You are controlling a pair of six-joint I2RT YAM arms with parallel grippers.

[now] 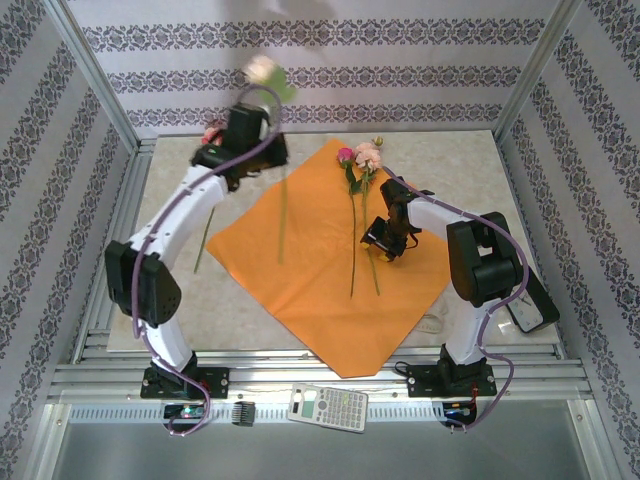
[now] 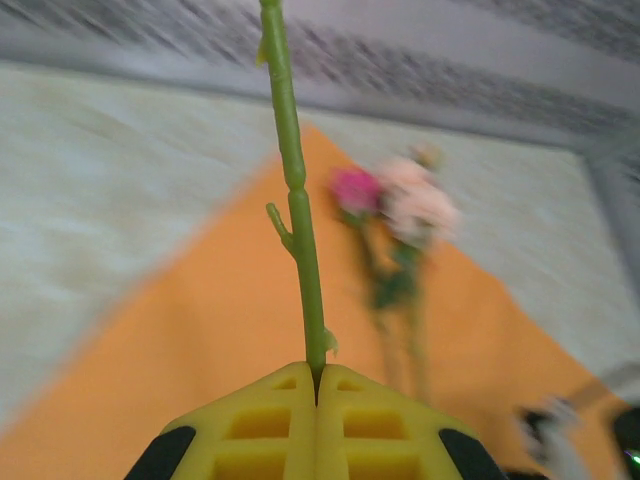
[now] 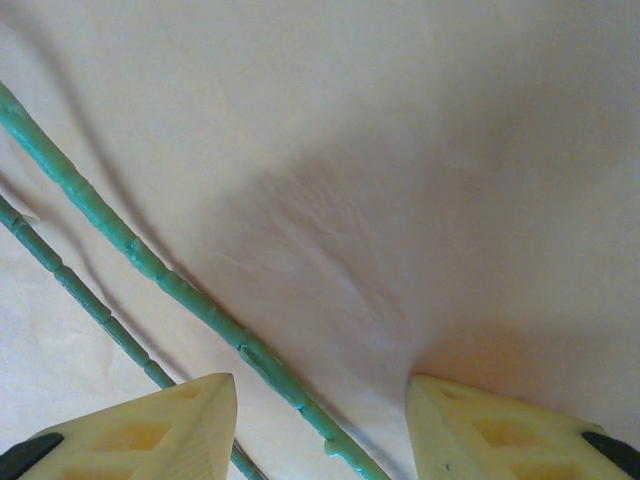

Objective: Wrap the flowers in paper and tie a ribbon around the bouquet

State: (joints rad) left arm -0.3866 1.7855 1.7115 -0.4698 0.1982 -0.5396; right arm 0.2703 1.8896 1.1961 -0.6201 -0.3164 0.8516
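While two of the flowers (image 1: 366,154), one magenta and one pale pink, lie side by side on the orange paper (image 1: 310,260) with their heads at its far corner and their thin stems pointing toward the arms, a cream rose (image 1: 263,70) is held high above the sheet's left edge. The left gripper (image 1: 250,118) is clamped tight on its knobbly green stem (image 2: 300,230), yellow fingers (image 2: 250,425) pressed together. The right gripper (image 1: 385,245) hovers low over the paper, half parted and holding nothing, a ridged stem (image 3: 150,258) passing between its pale fingertips (image 3: 150,425).

The step in hand appears to be gathering the flowers on the sheet; wrapping and tying are not yet begun. The next move probably calls for lowering the cream rose beside the other two, head with heads and stem parallel.

The paper is a large creased diamond, flat on the mottled beige bench (image 1: 460,170), and looks light enough to crumple under a dragged stem. A stray stem (image 1: 203,245) lies on the bench, left of the paper.
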